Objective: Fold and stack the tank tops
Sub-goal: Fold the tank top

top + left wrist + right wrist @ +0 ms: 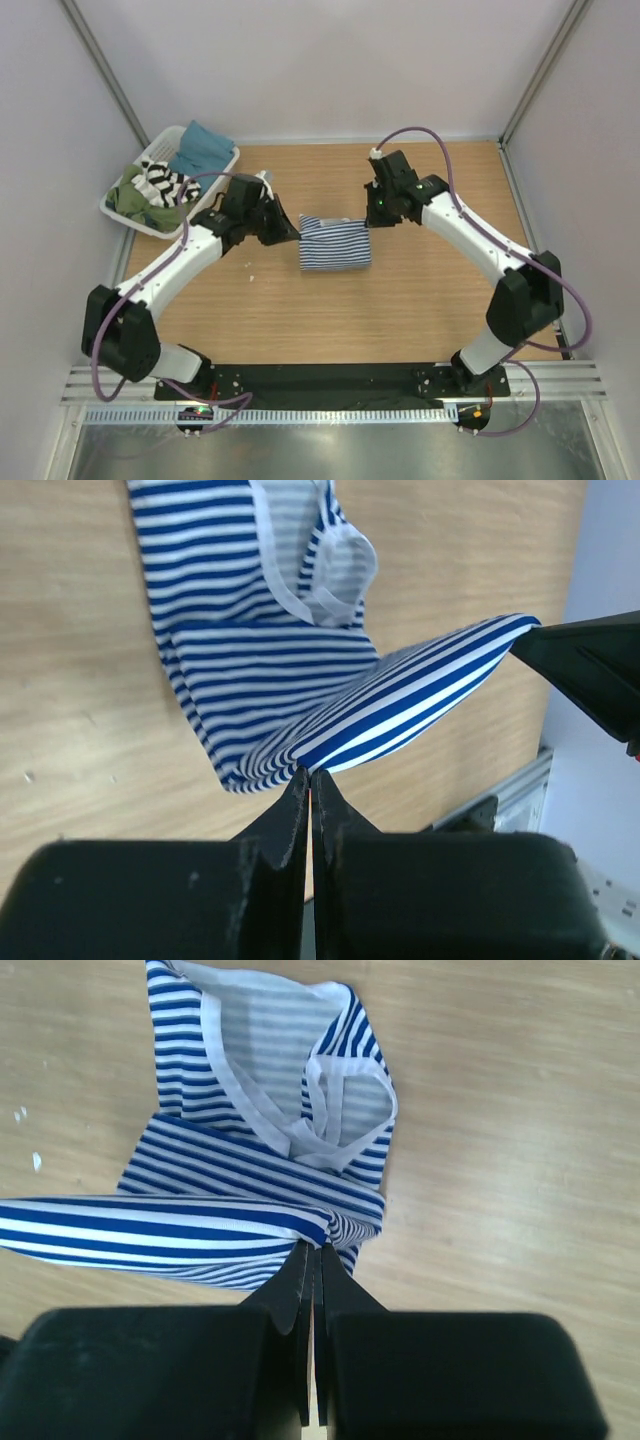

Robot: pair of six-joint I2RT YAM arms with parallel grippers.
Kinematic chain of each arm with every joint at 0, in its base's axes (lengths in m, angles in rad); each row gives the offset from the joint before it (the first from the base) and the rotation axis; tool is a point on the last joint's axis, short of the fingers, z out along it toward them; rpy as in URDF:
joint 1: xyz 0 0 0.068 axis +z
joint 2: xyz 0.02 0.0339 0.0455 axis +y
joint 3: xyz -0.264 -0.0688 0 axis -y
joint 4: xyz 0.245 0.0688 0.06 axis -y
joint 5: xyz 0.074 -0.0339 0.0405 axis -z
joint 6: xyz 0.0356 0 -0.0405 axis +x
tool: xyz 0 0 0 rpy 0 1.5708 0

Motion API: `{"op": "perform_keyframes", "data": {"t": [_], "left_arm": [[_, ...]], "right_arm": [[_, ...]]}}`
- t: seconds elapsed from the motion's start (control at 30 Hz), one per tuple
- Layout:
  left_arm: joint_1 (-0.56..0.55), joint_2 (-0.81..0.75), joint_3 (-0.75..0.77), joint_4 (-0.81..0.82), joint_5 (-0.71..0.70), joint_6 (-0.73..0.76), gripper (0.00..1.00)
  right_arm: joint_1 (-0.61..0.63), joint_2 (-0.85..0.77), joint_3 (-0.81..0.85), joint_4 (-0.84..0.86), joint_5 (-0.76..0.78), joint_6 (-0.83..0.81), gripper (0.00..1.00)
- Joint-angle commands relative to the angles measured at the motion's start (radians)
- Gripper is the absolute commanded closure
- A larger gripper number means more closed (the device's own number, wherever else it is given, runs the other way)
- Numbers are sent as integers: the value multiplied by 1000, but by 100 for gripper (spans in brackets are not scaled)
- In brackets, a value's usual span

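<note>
Although the overhead view leaves both sets of fingertips hard to make out against the dark wrist bodies, the wrist cameras show them plainly. The left gripper [309,785] has its jaws pressed together on one end of a raised fold of the navy-and-white striped tank top [250,630], and the right gripper [313,1255] pinches the other end of that fold in the same way. The fold hangs lifted and taut between the two, while the rest of the garment lies flat near the middle of the wooden desk [420,320], its white-trimmed neckline and straps facing up. The garment's far edge is cut off at the top of both wrist views, and in the right wrist view the lifted band runs out past the left border. The second of the two tank tops, the black-and-white striped tank top [167,183], sits crumpled in the one white slatted basket [158,146] at the desk's far left corner, well apart from the grippers. It is partly buried, so its shape cannot be read. Two other cloths share the basket: a teal cloth [203,147] on the far side and an olive-green cloth [135,197] on the near side, each too bunched to tell what garment it is.
</note>
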Motion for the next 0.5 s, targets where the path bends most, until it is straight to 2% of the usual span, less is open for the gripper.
{"op": "perform_keyframes", "data": {"t": [0.0,0.17,0.37,0.47], "left_arm": [[55,108,98,54,40,37,100],[135,310,232,136,63,33,100],[167,570,514,146,78,45,100],[191,747,670,166,95,8,100]], "right_arm": [[-80,105,132,50,-66,-44,99],[-149,331,286,73,-103,-32,99],[-213,546,473,127,-114,-7,99],[-245,654,650,104,-102,8,99]]}}
